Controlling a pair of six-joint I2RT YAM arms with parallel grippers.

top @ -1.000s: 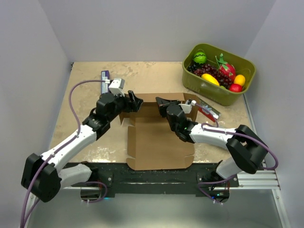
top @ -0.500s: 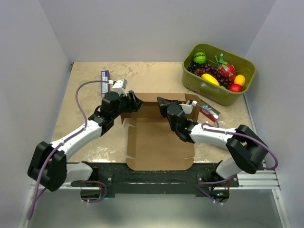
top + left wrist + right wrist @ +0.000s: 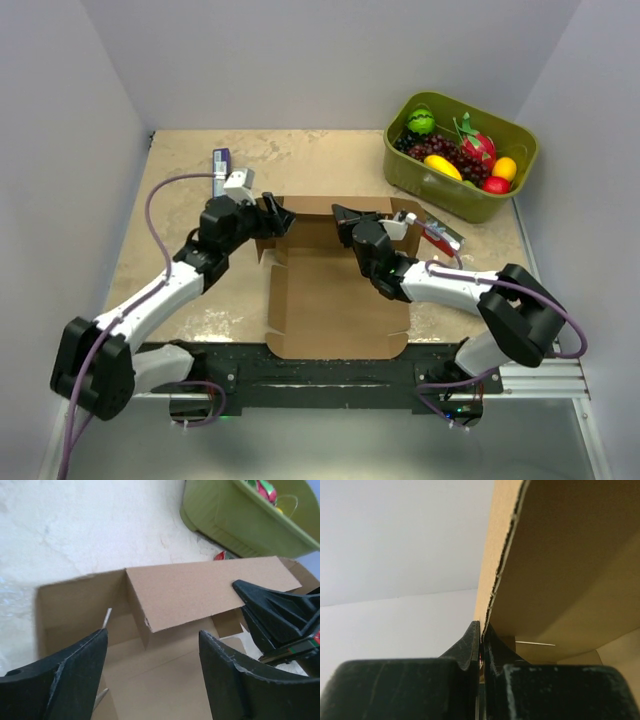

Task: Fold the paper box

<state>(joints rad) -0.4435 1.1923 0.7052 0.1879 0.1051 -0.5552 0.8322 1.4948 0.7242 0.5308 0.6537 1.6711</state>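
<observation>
One paper box lies on the table, left of the one green bin and nearer the arms, its far flap standing. There are two grippers. The left gripper is spread and holds nothing at the box's rear-left corner. The right gripper is pinched on the middle of the flap's edge. Since a second ago the left gripper has drawn slightly away from the bin, and the box has stayed put.

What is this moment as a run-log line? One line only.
paper box: partly folded | left gripper: open by rear-left corner | right gripper: shut on rear flap
</observation>
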